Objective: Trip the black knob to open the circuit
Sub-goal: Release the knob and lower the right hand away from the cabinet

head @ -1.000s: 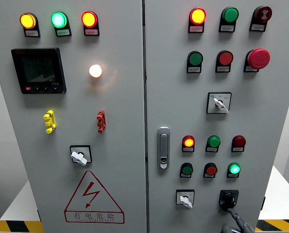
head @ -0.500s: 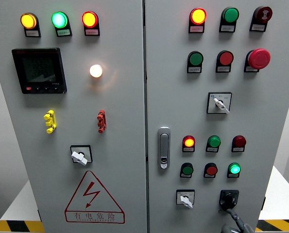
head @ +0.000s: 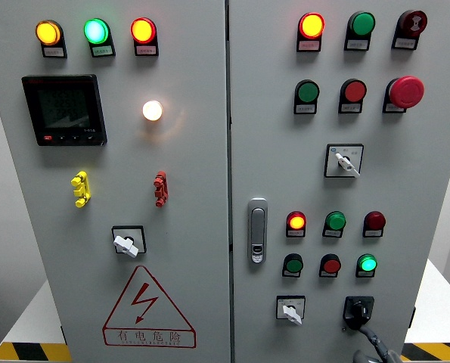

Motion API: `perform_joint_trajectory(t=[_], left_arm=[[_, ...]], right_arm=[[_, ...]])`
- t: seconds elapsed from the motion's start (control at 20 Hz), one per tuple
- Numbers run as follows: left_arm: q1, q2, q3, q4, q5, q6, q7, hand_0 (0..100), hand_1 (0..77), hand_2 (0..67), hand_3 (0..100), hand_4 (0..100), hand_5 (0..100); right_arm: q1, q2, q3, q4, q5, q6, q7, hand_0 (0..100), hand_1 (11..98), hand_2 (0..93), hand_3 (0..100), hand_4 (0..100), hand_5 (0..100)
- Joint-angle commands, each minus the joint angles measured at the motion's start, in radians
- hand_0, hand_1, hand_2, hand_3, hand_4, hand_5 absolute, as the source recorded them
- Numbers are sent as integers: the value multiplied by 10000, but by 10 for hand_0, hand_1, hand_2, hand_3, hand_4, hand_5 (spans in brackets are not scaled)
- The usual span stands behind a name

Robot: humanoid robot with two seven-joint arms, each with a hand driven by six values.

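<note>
The black knob [head: 358,308] sits on a black square plate at the bottom right of the grey cabinet's right door [head: 406,181]. Its handle points roughly upward. My right hand [head: 371,349] pokes in at the bottom edge just below the knob, with only its grey top showing. It reaches up to the knob's lower edge, and whether it touches the knob is not clear. My left arm is out of view.
A white selector switch [head: 290,310] sits just left of the black knob. Above them are rows of pilot lamps and push buttons, a red mushroom stop button [head: 406,91] and a door latch [head: 257,231]. The left door carries a meter [head: 64,110] and a high-voltage warning sign [head: 147,310].
The whole panel has shifted a few pixels to the right in the picture. My right hand sits slightly lower and further right at the bottom edge.
</note>
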Motion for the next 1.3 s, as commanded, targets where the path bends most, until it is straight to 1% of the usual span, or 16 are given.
perform_joint_trajectory(t=[0.0,0.15,0.2,0.3,0.4,0.5,0.6,0.65,0.7,0.75,0.85,0.9,0.95,1.0,1.1,1.25], left_arm=[[0,14,0,0,0,0,0,0,30,130,213,66,15],[0,-1,0,0,0,0,0,0,30,130,213,66,15],[0,-1,0,0,0,0,0,0,30,130,213,66,15],[0,-1,0,0,0,0,0,0,30,130,213,66,15],[0,-1,0,0,0,0,0,0,30,130,213,65,15],[0,-1,0,0,0,0,0,0,30,130,213,65,15],[0,-1,0,0,0,0,0,0,30,130,213,65,15],[0,-1,0,0,0,0,0,0,30,130,213,65,15],[0,14,0,0,0,0,0,0,30,130,213,65,15],[0,-1,0,0,0,0,0,0,30,130,213,65,15],[0,-1,0,0,0,0,0,0,30,130,213,65,15],[0,-1,0,0,0,0,0,0,30,130,213,65,15],[0,-1,0,0,0,0,0,0,30,130,213,65,15],[0,-1,0,0,0,0,0,0,30,130,213,65,15],[0,-1,0,0,0,0,0,0,30,130,213,65,15],[0,-1,0,0,0,0,0,0,30,130,213,65,15]], right_arm=[[-16,-110,109,15,-14,-3,10,1000,533,22,892,977,1000],[-184,-171,217,76,-14,-3,40,1000,530,23,891,976,1000],[-276,-232,263,122,-14,-3,56,1000,528,23,892,976,1000],[-354,-248,294,199,-14,-3,56,1000,519,22,895,978,1000],[-446,-218,355,352,-29,-3,71,1000,516,22,899,978,1000],[-522,-141,401,551,-44,-3,71,1000,510,20,910,978,1000],[-569,-34,417,659,-151,-18,56,1000,490,20,923,977,1000],[-554,-34,402,720,-167,-79,41,1000,471,21,912,974,1000],[-569,-18,371,858,-183,-308,40,1000,453,21,873,938,1000],[-584,-33,356,935,-183,-462,25,1000,453,22,841,903,1000],[-676,-64,356,1195,-259,-708,10,1000,458,31,703,727,1000],[-752,-34,356,1303,-426,-769,10,1000,461,34,670,682,968],[-783,-18,356,1349,-534,-816,10,1000,462,40,607,605,877],[-935,-33,325,1441,-642,-846,25,1000,463,46,540,518,810],[-1242,-34,218,1701,-811,-877,25,1000,465,50,481,449,741],[-1901,-34,-57,2207,-873,-1015,25,1000,462,54,451,404,691]])
